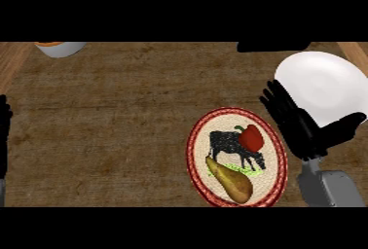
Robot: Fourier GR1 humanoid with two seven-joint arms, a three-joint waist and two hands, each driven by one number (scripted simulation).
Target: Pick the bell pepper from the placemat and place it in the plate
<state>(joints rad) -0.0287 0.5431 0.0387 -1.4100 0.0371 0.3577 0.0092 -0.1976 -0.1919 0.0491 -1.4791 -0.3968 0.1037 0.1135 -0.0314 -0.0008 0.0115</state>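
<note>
Far left, we see only a sliver of the left hand (4,131) at the view's edge, too little to tell its state, and it is well apart from everything in play. A pale bowl (61,47) with orange inside sits at the counter's (108,121) far left corner, not involved. Right of centre lies the oval placemat (191,151), red-rimmed with a cow print. The red bell pepper (251,137) is on its upper right part, untouched, and a yellow-brown pear-like item (231,182) lies lower on the same mat. Just right of the mat, the right hand (305,129) is spread wide with its fingers (277,99) straight. It holds nothing, and its thumb side overlaps the white plate's (320,78) lower edge. We judge the step as the approach, with the pick not yet made. Next, the right hand needs to shift left over the pepper, come down and close round it while staying clear of the pear-like item. The carry to the plate, up and right, should be short.
</note>
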